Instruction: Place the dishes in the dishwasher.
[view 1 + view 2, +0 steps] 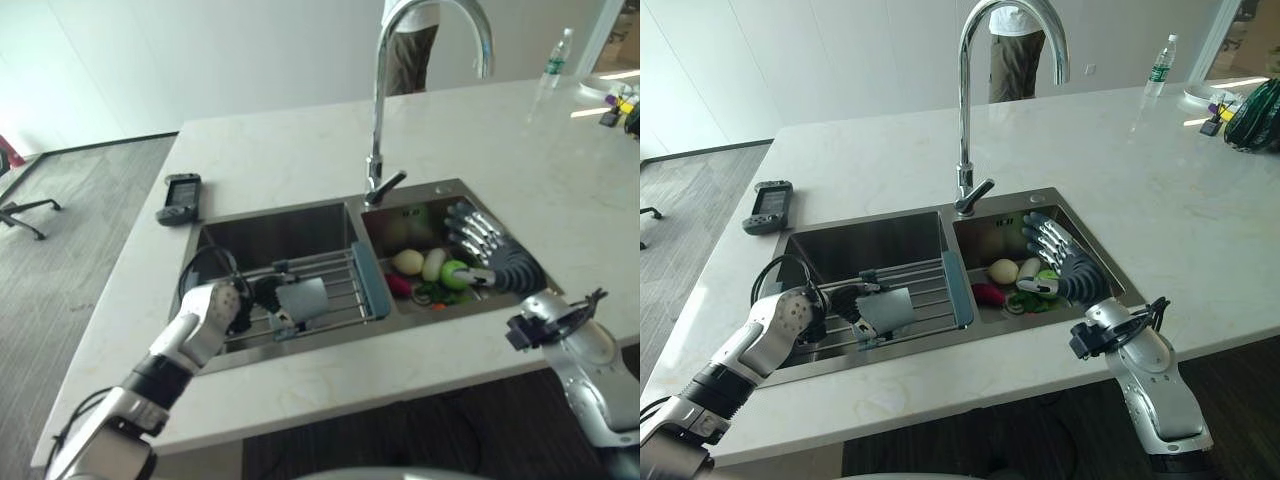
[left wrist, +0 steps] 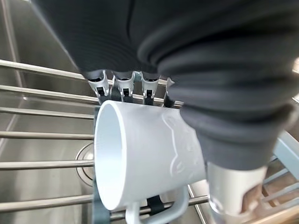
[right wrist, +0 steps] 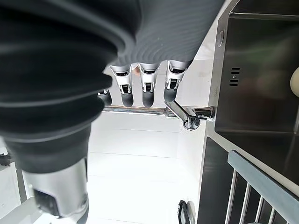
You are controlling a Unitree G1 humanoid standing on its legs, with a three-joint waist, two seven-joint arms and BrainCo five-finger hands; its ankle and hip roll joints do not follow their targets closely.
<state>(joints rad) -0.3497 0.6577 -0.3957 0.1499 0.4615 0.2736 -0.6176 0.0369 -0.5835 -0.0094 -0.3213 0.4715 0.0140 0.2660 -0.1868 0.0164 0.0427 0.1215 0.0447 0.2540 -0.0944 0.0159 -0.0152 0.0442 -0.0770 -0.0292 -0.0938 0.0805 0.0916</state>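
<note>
White mug point(image 2: 145, 158) lies on its side on the wire drying rack point(image 1: 335, 285) over the left sink basin, handle down between the bars. Left hand point(image 1: 845, 300) — fingers point(image 2: 124, 86) curled over the mug's wall, thumb against it. Right hand point(image 1: 490, 250) hovers over the right basin above the vegetables point(image 1: 430, 270), fingers straight and apart. Risk: the handle may catch on a bar on lifting — the smooth mug could twist out of the grip.

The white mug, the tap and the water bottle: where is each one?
white mug point(image 2: 154, 154), left wrist view, on its side wall.
tap point(image 1: 964, 110), right eye view, on its upright pipe.
water bottle point(image 1: 1159, 62), right eye view, on its body.
</note>
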